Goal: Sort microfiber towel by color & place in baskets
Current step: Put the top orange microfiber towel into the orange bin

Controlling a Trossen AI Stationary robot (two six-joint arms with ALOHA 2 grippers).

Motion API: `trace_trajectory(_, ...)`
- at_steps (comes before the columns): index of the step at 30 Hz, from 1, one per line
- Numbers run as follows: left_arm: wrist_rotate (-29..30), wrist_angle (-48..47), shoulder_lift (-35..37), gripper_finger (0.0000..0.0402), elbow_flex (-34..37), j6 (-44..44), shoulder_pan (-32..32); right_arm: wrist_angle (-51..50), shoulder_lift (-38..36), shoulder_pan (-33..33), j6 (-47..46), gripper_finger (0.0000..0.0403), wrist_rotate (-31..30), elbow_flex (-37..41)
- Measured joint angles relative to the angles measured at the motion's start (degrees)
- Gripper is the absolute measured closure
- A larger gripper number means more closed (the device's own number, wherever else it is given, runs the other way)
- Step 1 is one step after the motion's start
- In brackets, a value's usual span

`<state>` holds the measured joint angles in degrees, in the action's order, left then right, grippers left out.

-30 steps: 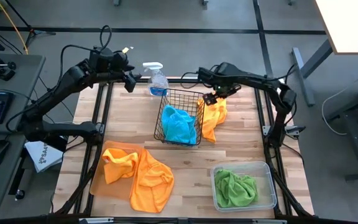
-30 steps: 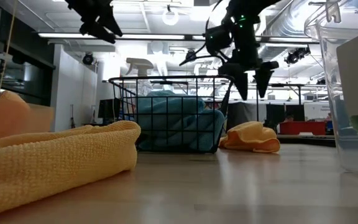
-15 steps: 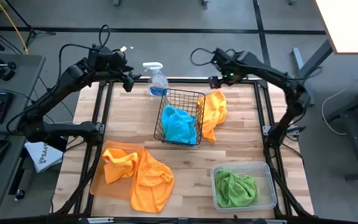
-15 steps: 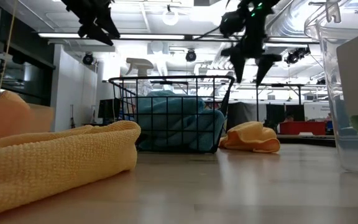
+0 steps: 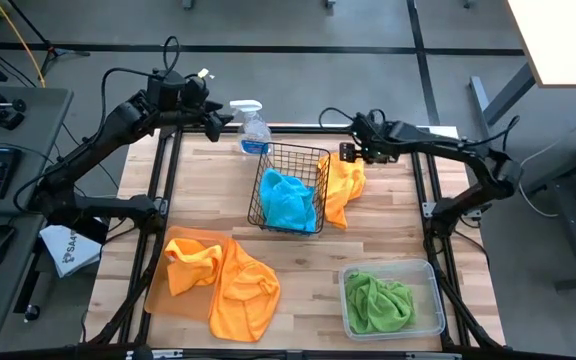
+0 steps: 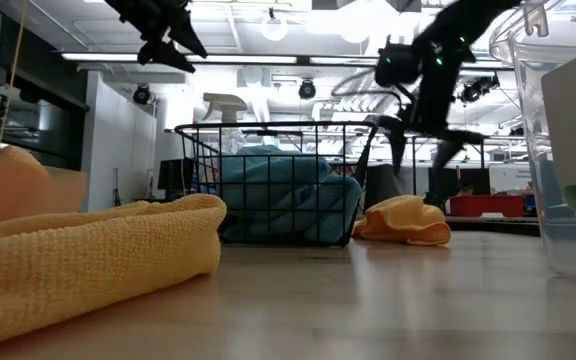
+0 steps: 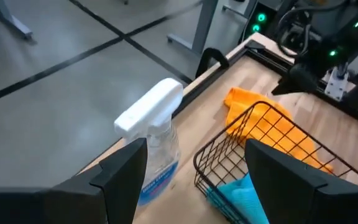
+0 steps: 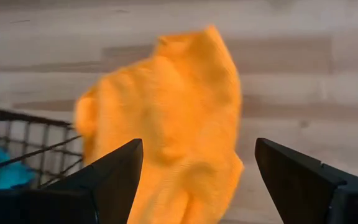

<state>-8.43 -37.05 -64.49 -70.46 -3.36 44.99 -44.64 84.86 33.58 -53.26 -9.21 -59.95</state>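
An orange towel (image 5: 344,188) lies crumpled on the table against the right wall of the black wire basket (image 5: 290,160), which holds a turquoise towel (image 5: 288,200). My right gripper (image 5: 346,152) hovers open over this towel's far end, with the orange towel (image 8: 173,124) showing between its fingers and untouched. My left gripper (image 5: 213,118) is open in the air near the far left corner, beside the spray bottle (image 5: 252,128). Two more orange towels (image 5: 223,280) lie on and over the orange tray (image 5: 156,285). A green towel (image 5: 378,303) fills the clear tub (image 5: 430,275).
The spray bottle (image 7: 157,124) stands at the far edge, just left of the basket (image 7: 260,155). In the low view the orange towel (image 6: 403,220) sits right of the basket (image 6: 268,185), under my right gripper (image 6: 423,150). Bare wood lies between the basket and the tub.
My right gripper rose and swung toward the far edge, then came back down over the orange towel beside the basket, staying open. Its arm has stretched out farther to the right. The towels have not moved.
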Motion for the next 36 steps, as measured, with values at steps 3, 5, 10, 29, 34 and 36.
trace_trajectory(3,-0.02,0.99,-0.02,0.0145,0.00,-0.70,0.00,0.44,-0.43,-1.28,-5.77,0.0096,1.07,3.38)
trace_trajectory(5,-0.02,1.29,0.00,0.0145,0.00,-1.06,0.00,1.18,-0.52,-2.49,-8.87,0.0096,1.23,4.92)
trace_trajectory(10,-0.01,1.33,-0.02,0.0145,0.00,0.15,0.00,4.25,-0.52,-4.17,-12.23,0.0096,-0.26,8.53)
trace_trajectory(29,-0.66,4.96,0.22,0.0145,0.00,-3.57,0.00,17.38,4.51,-7.87,-19.75,0.0145,2.46,16.77)
trace_trajectory(34,-6.72,9.26,1.48,0.0145,-0.02,-7.27,0.00,14.25,3.46,-10.00,-18.14,0.0346,1.87,16.77)
trace_trajectory(36,-9.49,11.63,1.79,0.0145,-0.02,-8.73,0.00,12.20,1.60,-11.19,-17.24,0.0382,2.37,16.77)
